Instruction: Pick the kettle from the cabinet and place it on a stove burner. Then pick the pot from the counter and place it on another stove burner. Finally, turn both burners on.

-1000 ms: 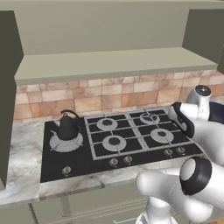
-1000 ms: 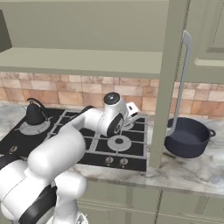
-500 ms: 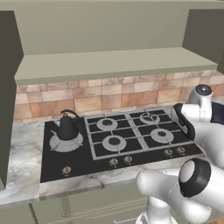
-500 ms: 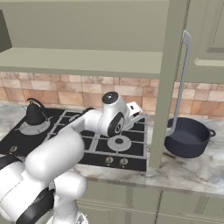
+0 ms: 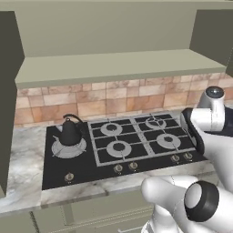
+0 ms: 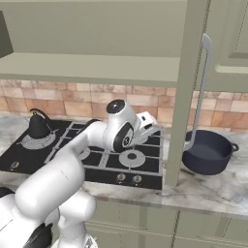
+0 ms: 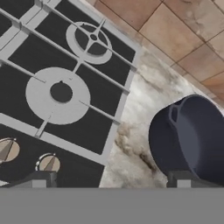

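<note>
The dark kettle (image 5: 70, 132) stands on the large silvery stove burner (image 5: 68, 148) at the cooktop's left end, also seen as kettle (image 6: 38, 125) on burner (image 6: 35, 142). The navy pot (image 6: 208, 152) rests on the marbled counter (image 6: 213, 189) right of the cooktop, partly behind the cabinet's open door (image 6: 186, 87). My gripper (image 6: 149, 127) hovers over the right side of the cooktop, open and holding nothing. In the hand view, the gripper (image 7: 111, 181) looks down at the counter (image 7: 140, 127), with the pot (image 7: 192, 140) just beyond its right fingertip (image 7: 181, 178).
Four smaller burners with grey grates (image 5: 136, 136) fill the cooktop's middle and right. Control knobs (image 7: 48, 162) line its front edge. The door's long grey bar handle (image 6: 201, 92) hangs between my hand and the pot. A tiled wall (image 5: 113, 98) runs behind.
My hand has edged slightly to the right, toward the pot. The kettle and the pot have not moved, and the jaws stay open.
</note>
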{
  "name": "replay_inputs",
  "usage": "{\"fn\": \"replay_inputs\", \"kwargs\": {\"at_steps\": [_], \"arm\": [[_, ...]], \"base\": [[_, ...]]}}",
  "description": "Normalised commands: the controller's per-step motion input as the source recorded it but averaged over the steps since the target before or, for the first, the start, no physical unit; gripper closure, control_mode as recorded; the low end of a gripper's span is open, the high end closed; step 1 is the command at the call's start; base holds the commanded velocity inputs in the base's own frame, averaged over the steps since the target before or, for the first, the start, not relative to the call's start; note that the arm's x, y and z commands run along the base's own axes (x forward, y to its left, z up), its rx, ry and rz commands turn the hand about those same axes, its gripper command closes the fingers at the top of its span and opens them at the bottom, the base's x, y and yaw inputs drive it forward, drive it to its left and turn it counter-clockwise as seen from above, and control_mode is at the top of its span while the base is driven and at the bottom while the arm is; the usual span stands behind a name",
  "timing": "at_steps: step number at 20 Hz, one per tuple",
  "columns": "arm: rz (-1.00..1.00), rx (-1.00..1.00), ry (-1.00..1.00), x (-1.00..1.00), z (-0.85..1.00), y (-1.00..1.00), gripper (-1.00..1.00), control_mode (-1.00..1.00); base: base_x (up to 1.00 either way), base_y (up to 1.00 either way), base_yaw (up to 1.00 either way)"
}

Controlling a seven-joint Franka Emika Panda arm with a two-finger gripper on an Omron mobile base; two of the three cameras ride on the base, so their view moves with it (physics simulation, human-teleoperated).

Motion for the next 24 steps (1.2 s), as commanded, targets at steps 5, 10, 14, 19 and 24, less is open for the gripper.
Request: {"fn": "replay_inputs", "kwargs": {"at_steps": [5,10,14,19,24], "arm": [[-0.05,-0.02,0.01,-0.09,0.2,-0.03,-1.0,-1.0],[-0.04,-0.02,0.04,-0.01,0.08,-0.1,-1.0,-1.0],[-0.01,0.0,0.01,0.0,0.0,-0.14,-1.0,-1.0],[0.0,0.0,0.0,0.0,0.0,-0.19,-1.0,-1.0],[0.0,0.0,0.01,0.0,0.0,-0.25,-1.0,-1.0]], "base": [[0.0,0.0,0.0],[0.0,0.0,0.0],[0.0,0.0,0.0],[0.0,0.0,0.0],[0.0,0.0,0.0]]}}
